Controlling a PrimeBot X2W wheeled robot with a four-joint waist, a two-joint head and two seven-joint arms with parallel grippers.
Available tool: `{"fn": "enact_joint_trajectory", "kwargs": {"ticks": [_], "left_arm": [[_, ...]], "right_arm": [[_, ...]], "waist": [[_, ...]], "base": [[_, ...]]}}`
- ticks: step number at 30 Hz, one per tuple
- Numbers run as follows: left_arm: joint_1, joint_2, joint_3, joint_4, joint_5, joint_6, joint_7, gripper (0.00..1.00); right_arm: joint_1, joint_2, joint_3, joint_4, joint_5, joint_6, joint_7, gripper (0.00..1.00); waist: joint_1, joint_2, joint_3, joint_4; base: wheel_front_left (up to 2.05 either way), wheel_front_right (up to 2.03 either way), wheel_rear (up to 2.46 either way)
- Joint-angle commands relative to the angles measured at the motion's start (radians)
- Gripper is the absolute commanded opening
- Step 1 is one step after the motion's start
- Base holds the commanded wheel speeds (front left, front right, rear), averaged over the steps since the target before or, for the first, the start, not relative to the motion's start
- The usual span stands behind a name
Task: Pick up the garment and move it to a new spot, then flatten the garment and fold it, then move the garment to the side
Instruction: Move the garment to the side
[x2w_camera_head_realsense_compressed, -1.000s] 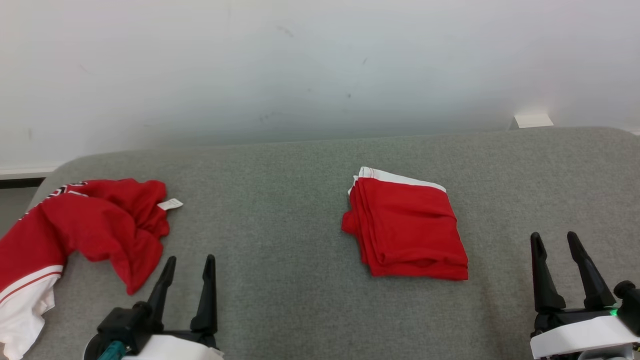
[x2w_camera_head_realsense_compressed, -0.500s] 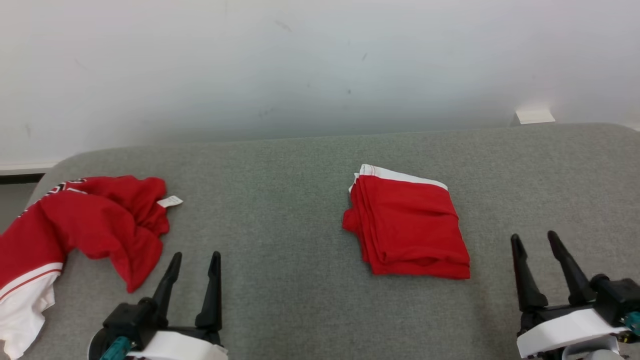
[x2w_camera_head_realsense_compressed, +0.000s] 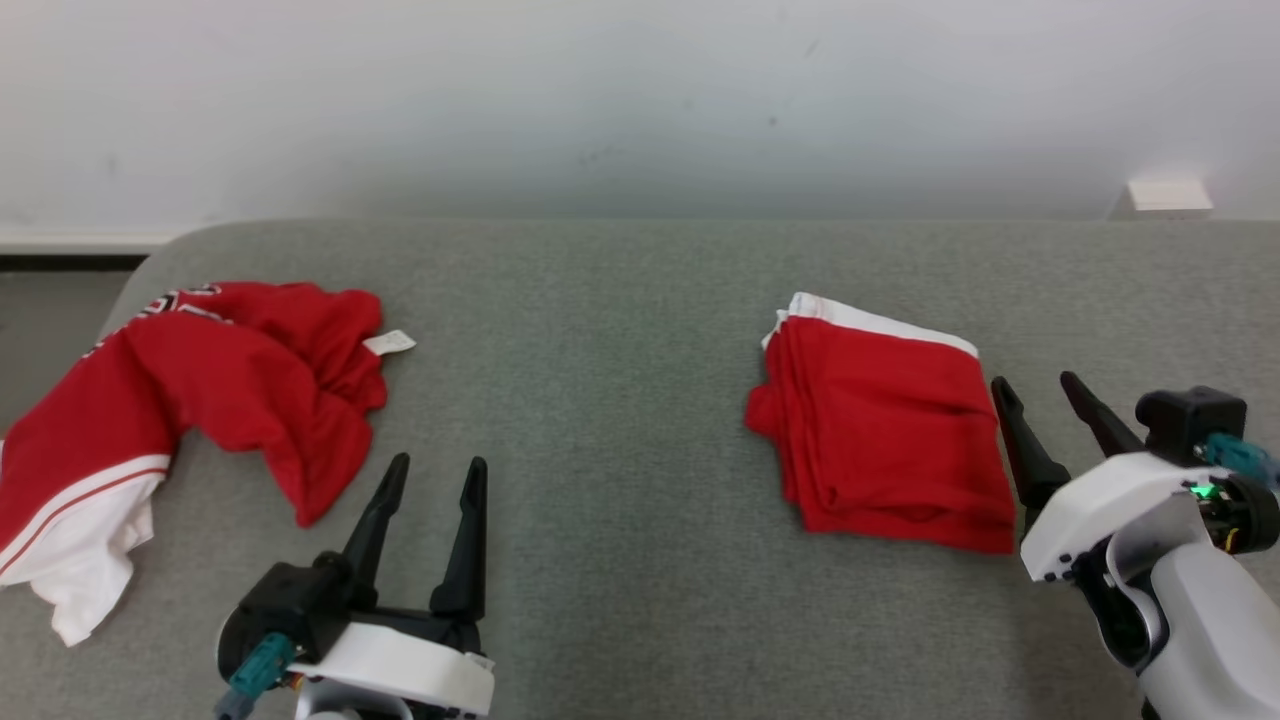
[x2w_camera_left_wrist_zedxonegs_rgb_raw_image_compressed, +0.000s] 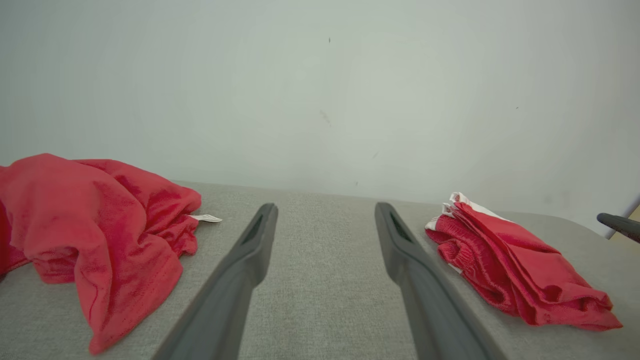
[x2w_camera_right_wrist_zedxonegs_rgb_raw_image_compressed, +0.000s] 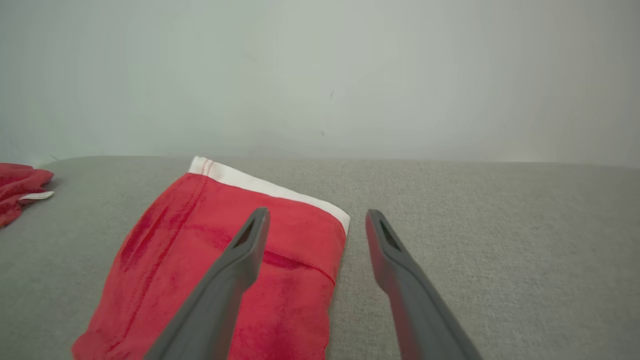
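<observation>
Folded red garment with a white band (x2w_camera_head_realsense_compressed: 885, 430) lying flat on the grey fabric-covered table (x2w_camera_head_realsense_compressed: 620, 330), right of centre and well apart from the crumpled red-and-white jersey (x2w_camera_head_realsense_compressed: 200, 390) at the table's left end. Right gripper (x2w_camera_head_realsense_compressed: 1033, 380), fingers spread and holding nothing, sits just beside the folded garment's right edge; in the right wrist view one finger (x2w_camera_right_wrist_zedxonegs_rgb_raw_image_compressed: 240, 260) lies over the red cloth, the other over bare table. Left gripper (x2w_camera_head_realsense_compressed: 440, 462), likewise spread and empty, rests near the jersey's lower tip without touching it.
</observation>
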Motion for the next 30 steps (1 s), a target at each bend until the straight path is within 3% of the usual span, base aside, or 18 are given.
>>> {"fn": "enact_joint_trajectory", "kwargs": {"ticks": [1, 9, 17, 18, 19, 20, 21, 30], "left_arm": [[-0.007, 0.004, 0.002, 0.003, -0.005, 0.000, 0.000, 1.00], [-0.017, 0.004, -0.005, 0.016, 0.000, -0.003, 0.000, 1.00], [-0.021, 0.004, -0.009, 0.027, -0.009, -0.003, 0.000, 1.00], [-0.020, 0.004, -0.010, 0.029, -0.009, -0.003, 0.000, 1.00], [-0.018, 0.004, -0.011, 0.031, -0.008, -0.003, 0.000, 1.00], [-0.015, 0.004, -0.010, 0.035, -0.007, -0.003, 0.000, 1.00], [-0.012, 0.004, -0.011, 0.038, -0.006, -0.004, 0.000, 1.00], [-0.005, 0.004, -0.035, 0.045, -0.016, -0.016, 0.000, 1.00]], "right_arm": [[-0.015, 0.001, 0.003, 0.019, 0.009, -0.002, 0.010, 1.00], [-0.175, 0.033, -0.034, 0.318, 0.077, -0.002, 0.259, 1.00], [-0.199, 0.067, -0.020, 0.437, 0.144, -0.002, 0.382, 1.00], [-0.198, 0.066, -0.019, 0.440, 0.152, -0.002, 0.370, 0.53], [-0.198, 0.067, -0.019, 0.441, 0.155, -0.002, 0.356, 0.34], [-0.197, 0.068, -0.017, 0.441, 0.159, -0.002, 0.340, 0.07], [-0.196, 0.067, -0.014, 0.441, 0.160, -0.002, 0.325, 0.00], [-0.233, 0.030, 0.033, 0.454, 0.144, -0.002, 0.204, 0.00]], "waist": [[-0.0001, -0.0001, 0.018, 0.020], [-0.0001, -0.0001, 0.033, 0.075], [-0.0001, -0.0001, 0.039, 0.100], [-0.0001, -0.0001, 0.038, 0.100], [-0.0001, -0.0001, 0.037, 0.099], [-0.0001, -0.0001, 0.034, 0.096], [-0.0001, -0.0001, 0.030, 0.093], [-0.0001, -0.0001, -0.019, 0.018]], "base": [[0.00, 0.00, 0.00], [0.00, 0.00, 0.00], [0.00, 0.00, 0.00], [0.00, 0.00, 0.00], [0.00, 0.00, 0.00], [0.00, 0.00, 0.00], [0.00, 0.00, 0.00], [0.00, 0.00, 0.00]]}}
